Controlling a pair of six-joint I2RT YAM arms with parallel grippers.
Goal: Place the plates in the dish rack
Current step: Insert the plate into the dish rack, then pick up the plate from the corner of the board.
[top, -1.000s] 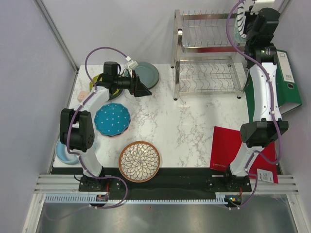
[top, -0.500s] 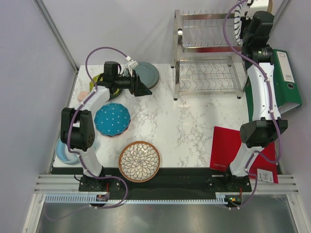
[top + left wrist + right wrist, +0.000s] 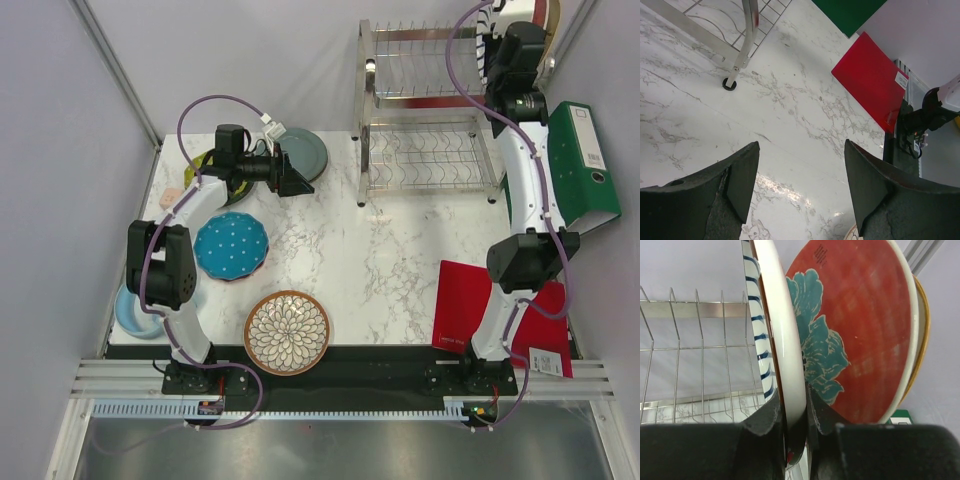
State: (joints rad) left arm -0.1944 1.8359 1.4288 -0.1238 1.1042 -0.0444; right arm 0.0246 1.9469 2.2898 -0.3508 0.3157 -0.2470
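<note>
Your right gripper (image 3: 795,422) pinches the striped plate (image 3: 782,340) upright by its lower rim at the far right, with the free upper slots of the dish rack (image 3: 690,309) just to its left, while your left gripper (image 3: 801,165) hangs wide open and empty.

We take this for a robotics lab cell dressed as a kitchen, not a real one. Two arms, the left arm (image 3: 195,205) and the right arm (image 3: 530,190), are bolted to an aluminium rail (image 3: 330,382) along the bottom of the frame, with purple cables (image 3: 215,100) looped over them. Plain pale panels (image 3: 60,150) and a metal strut (image 3: 112,62) at upper left box in the marble-look bench (image 3: 350,250). The household props are a dish rack (image 3: 425,150) at upper right, plates (image 3: 231,247) at left and a green binder (image 3: 580,160) at the right edge.
</note>
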